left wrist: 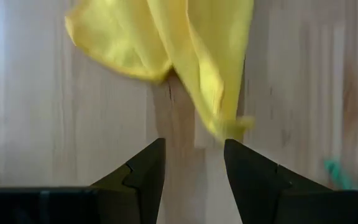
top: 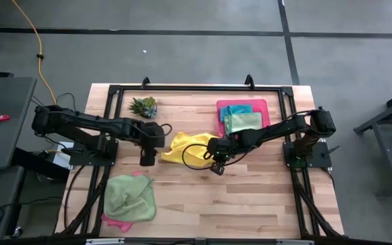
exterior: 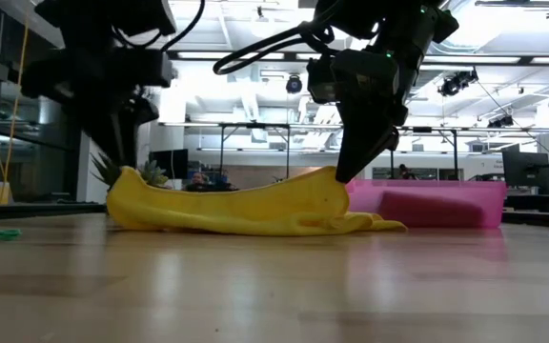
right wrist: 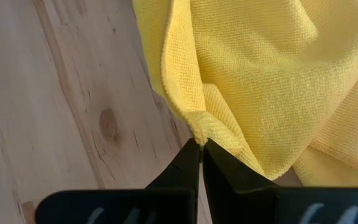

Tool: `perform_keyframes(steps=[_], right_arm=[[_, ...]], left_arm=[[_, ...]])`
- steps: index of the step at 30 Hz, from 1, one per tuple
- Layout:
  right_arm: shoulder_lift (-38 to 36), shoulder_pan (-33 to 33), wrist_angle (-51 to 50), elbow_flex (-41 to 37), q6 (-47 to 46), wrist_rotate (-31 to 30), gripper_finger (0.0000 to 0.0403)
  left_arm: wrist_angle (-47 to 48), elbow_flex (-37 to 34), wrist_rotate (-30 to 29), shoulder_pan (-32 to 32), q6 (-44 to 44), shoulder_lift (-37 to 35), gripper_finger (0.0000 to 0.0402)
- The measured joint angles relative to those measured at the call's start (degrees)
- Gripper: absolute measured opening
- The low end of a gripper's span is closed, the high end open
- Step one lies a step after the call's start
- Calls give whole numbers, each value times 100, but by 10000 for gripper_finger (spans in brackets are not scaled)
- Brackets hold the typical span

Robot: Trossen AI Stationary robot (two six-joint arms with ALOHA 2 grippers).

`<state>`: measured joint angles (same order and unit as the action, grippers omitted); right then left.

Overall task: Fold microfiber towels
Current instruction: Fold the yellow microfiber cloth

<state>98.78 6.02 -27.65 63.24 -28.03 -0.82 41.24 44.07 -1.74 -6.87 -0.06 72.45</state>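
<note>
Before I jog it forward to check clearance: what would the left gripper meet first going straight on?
Probably the crumpled yellow microfiber towel: its hanging corner lies just ahead of the left gripper's open jaws, though depth is unclear.

One towel (top: 182, 147) is laid mid-table between the left gripper (top: 147, 160) and right gripper (top: 216, 160); folded towels (top: 242, 120) are stacked in the far-right tray (top: 264, 103).

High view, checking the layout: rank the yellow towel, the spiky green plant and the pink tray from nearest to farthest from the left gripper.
1. Crumpled yellow microfiber towel, just beside the left gripper, mid-table.
2. Small spiky green plant, toward the far edge.
3. Rigid pink rectangular tray, across on the right side.
</note>
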Motion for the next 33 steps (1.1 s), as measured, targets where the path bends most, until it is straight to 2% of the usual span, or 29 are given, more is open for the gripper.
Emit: perform_keyframes(steps=[5,7,10,13,18,25,33], right_arm=[[0,0,-51,0,7,-2,0],[0,0,-52,0,7,-2,0],[0,0,-60,0,2,-2,0],[0,0,-73,0,2,0,0],[0,-2,-83,0,2,-2,0],[0,-2,-122,0,27,-5,0],[0,-4,-124,0,107,-20,0]], left_arm=[[-591,2,92,0,-933,-263,154],[-733,2,110,0,-1585,-265,154],[-677,2,179,1,-2521,-245,154],[-573,-2,206,73,-3020,-90,154],[-563,0,0,201,-3387,208,154],[-492,0,126,256,-3714,560,154],[306,0,269,254,-3731,461,154]])
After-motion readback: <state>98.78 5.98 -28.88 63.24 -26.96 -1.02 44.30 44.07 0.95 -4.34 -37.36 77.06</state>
